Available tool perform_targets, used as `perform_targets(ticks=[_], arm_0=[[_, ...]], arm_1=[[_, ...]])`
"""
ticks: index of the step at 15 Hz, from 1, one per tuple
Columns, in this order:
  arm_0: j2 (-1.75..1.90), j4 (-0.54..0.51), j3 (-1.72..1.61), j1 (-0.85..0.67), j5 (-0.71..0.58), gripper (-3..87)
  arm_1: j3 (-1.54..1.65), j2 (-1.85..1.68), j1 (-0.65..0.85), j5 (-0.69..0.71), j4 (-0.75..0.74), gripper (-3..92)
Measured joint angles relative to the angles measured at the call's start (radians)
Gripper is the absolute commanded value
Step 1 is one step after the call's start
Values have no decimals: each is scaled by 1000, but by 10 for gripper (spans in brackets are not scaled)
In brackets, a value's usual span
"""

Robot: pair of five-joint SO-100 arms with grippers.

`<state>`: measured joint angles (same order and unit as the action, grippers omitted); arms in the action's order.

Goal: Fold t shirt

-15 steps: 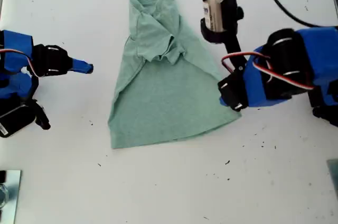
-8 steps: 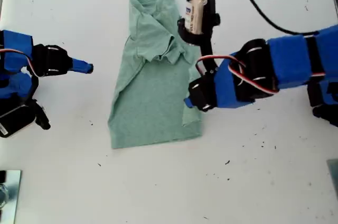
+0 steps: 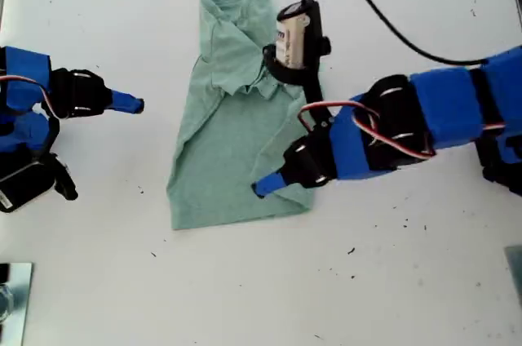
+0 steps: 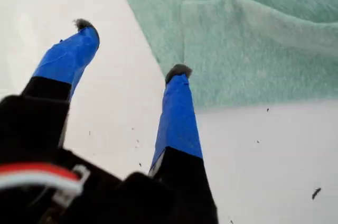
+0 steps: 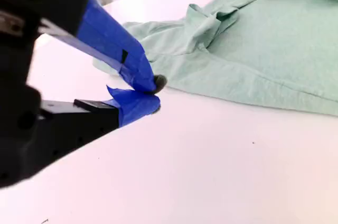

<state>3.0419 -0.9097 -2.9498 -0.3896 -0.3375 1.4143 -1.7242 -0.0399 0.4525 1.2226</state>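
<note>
My first tool has swept across the table from the exterior view's right toward its centre and now hangs over the t shirt near the hem, with its jaws spread apart and nothing between them (the first wrist view shows both blue tips clear of the cloth). A second ago the t shirt's lower corner flared out toward the exterior view's right; that flap is now folded inward over the body, leaving a nearly straight edge on that side. The arm's wrist camera has travelled with it and now covers the hem area.
</note>
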Motion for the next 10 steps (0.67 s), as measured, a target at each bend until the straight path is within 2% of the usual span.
perform_targets(ticks=[2, 3, 4, 5, 7, 10], arm_0=[[0, 0, 0, 0, 0, -3], [0, 0, 0, 0, 0, -3], [0, 0, 0, 0, 0, -3], [0, 0, 0, 0, 0, -3], [0, 0, 0, 0, 0, -3], [0, 0, 0, 0, 0, -3]], arm_1=[[97, -224, 41, 28, 149, 173], [259, -371, 107, 48, 158, 97], [460, -520, 176, 84, 138, 87], [667, -658, 230, 126, 98, 34], [1065, -867, 319, 153, -17, 25], [1381, -1051, 411, 170, -95, 25]])
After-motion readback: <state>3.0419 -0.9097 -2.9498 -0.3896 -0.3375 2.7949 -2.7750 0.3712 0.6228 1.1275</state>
